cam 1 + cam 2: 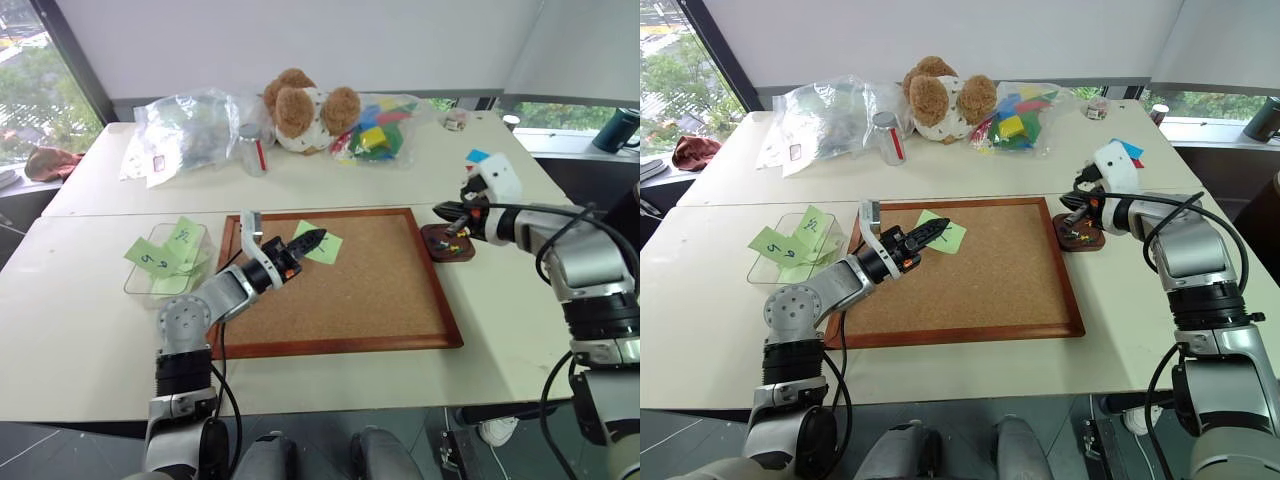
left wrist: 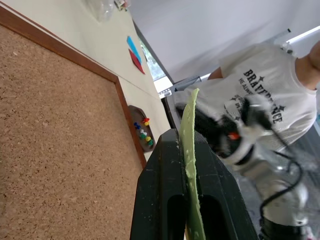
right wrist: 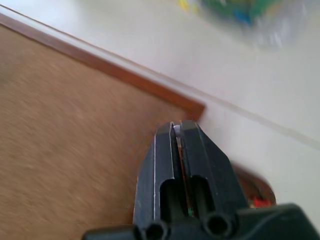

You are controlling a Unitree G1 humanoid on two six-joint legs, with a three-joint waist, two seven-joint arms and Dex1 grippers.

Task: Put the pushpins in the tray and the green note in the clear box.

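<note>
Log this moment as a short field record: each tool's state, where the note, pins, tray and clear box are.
left tool: shut on the green note, held above the corkboard
right tool: shut, over the tray; whether it holds a pin cannot be told
pushpins: several lying in the tray
tray: on the table, beside the corkboard's right edge
clear box: left of the corkboard, other green notes in it

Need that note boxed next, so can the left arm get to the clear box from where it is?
Probably yes: the left claw, shut on the green note, hangs over the corkboard beside the clear box, nothing between.
</note>
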